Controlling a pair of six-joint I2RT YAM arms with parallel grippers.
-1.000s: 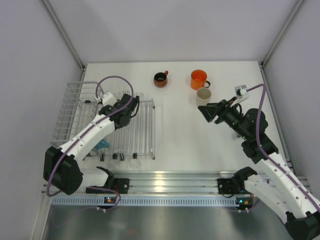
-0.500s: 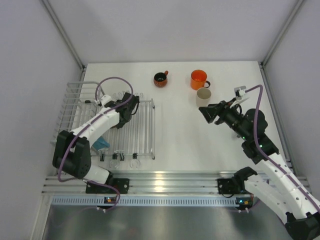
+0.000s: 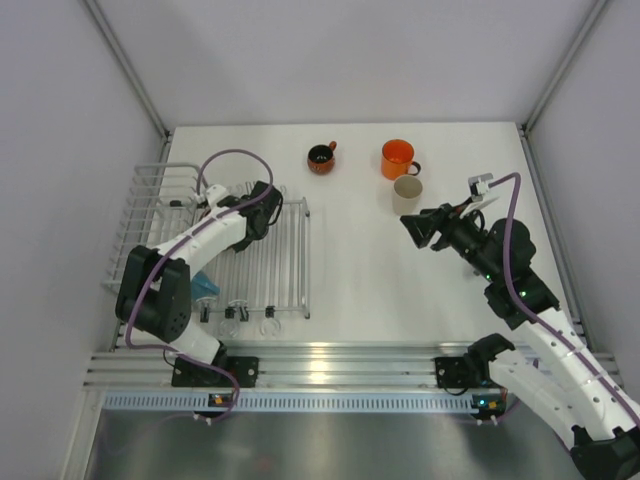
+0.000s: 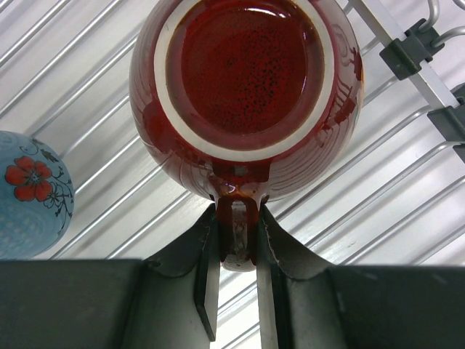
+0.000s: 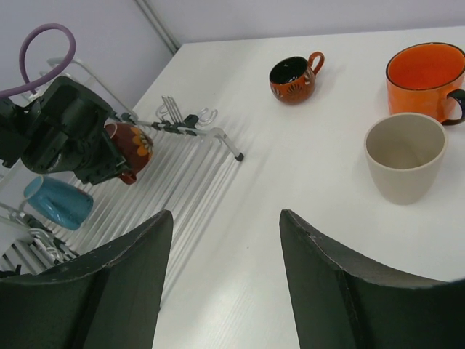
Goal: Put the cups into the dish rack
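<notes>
My left gripper [image 4: 238, 225] is shut on the handle of the wide red mug [image 4: 243, 80], which hangs bottom-up over the slats of the white dish rack [image 4: 87, 94]. In the top view this gripper [image 3: 262, 203] is over the far part of the slatted section [image 3: 290, 260]. The grey-blue mug [image 4: 29, 189] lies on the rack beside it. My right gripper [image 5: 225, 218] is open and empty, above the table short of the cream mug [image 5: 405, 154]. The orange mug [image 5: 427, 78] and the small dark red mug [image 5: 294, 76] stand farther back.
The rack's taller basket section [image 3: 140, 210] is at the left, against the left wall. Wire prongs [image 5: 182, 116] stand at the rack's far end. A metal rail [image 3: 330, 360] runs along the near table edge.
My left gripper has moved away from the base and a little right over the slats, still holding the red mug. The right arm has barely moved.
</notes>
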